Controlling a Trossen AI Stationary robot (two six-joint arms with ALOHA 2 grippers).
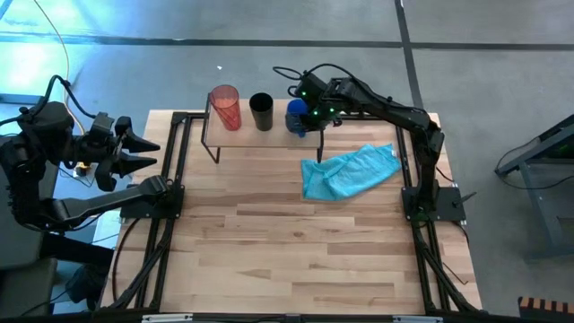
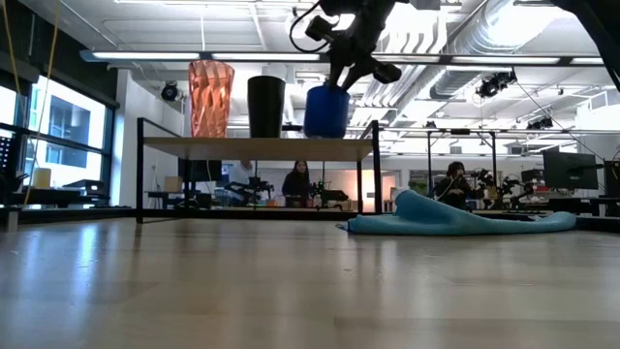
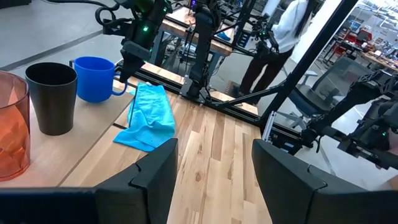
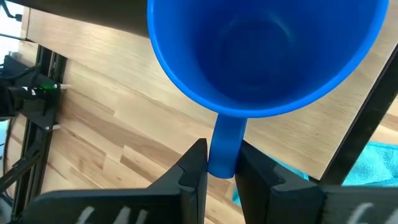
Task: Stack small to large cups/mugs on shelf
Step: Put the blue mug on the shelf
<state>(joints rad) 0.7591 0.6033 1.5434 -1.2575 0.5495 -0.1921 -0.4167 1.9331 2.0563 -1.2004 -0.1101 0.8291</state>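
Observation:
On the shelf (image 1: 244,135) three vessels stand in a row on their bases. The orange-red tumbler (image 1: 225,106) is at the left, the black cup (image 1: 261,111) in the middle and the blue mug (image 1: 296,117) at the right end. The low view shows them the same way: tumbler (image 2: 210,97), black cup (image 2: 265,106), blue mug (image 2: 325,111). My right gripper (image 4: 222,158) is at the mug, shut on its handle. My left gripper (image 1: 148,153) waits open at the table's left edge, far from the shelf. My right gripper pinches the blue mug's handle (image 4: 225,134) between its two fingers, one on each side of the handle. It comes from above, slanting down. The mug is upright, mouth up, with its base on the shelf's right end (image 2: 349,146).
A light-blue cloth (image 1: 350,170) lies crumpled on the table, right of the shelf and nearer the front. The wooden tabletop (image 1: 296,251) in front of the shelf is bare. Black frame rails (image 1: 170,179) run along both table sides. People stand in the room beyond.

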